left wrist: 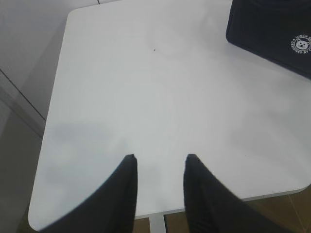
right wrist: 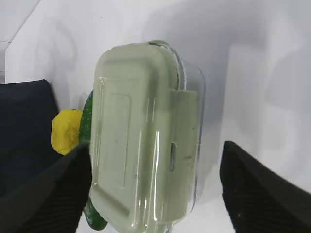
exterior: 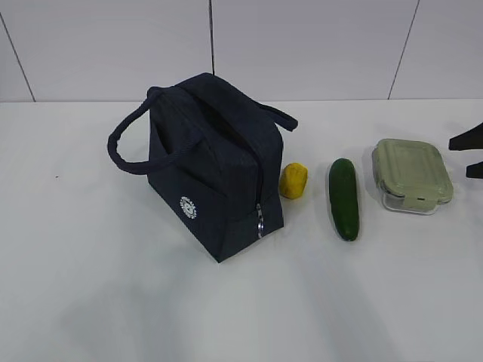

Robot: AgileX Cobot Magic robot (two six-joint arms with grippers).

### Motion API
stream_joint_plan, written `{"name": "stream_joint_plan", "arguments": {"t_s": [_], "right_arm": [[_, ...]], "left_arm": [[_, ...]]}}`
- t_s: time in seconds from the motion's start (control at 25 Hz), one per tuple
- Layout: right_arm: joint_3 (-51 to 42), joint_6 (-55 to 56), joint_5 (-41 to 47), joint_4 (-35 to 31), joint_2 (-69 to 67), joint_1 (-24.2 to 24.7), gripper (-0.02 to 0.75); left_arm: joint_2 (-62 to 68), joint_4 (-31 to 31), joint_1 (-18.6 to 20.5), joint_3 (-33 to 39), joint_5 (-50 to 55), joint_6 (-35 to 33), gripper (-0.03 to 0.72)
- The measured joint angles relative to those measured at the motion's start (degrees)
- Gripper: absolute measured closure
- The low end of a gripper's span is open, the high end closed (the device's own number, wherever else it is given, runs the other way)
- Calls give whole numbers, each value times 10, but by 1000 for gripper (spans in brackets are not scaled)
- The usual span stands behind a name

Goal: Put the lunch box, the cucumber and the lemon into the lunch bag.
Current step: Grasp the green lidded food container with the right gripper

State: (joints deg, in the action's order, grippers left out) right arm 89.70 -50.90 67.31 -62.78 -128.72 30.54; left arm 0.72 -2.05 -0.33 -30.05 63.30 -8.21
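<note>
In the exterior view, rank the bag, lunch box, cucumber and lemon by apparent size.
1. Dark navy fabric lunch bag
2. Clear lunch box with sage-green lid
3. Dark green cucumber, longer but narrower than the box, so these two are close
4. Yellow lemon

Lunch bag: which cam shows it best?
Exterior view. The whole lunch bag shows there: handles, zipper pull, round logo, standing left of the lemon. The left wrist view catches only one corner with the logo; the right wrist view shows just a dark edge behind the lunch box.
</note>
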Motion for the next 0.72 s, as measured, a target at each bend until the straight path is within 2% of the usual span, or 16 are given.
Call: {"name": "stream_joint_plan", "arguments": {"t_s": [0.72], "right_arm": [[32, 6, 1, 22, -39, -25, 123]], "left_arm": [[0, -1, 0, 0, 0, 0, 453]]}}
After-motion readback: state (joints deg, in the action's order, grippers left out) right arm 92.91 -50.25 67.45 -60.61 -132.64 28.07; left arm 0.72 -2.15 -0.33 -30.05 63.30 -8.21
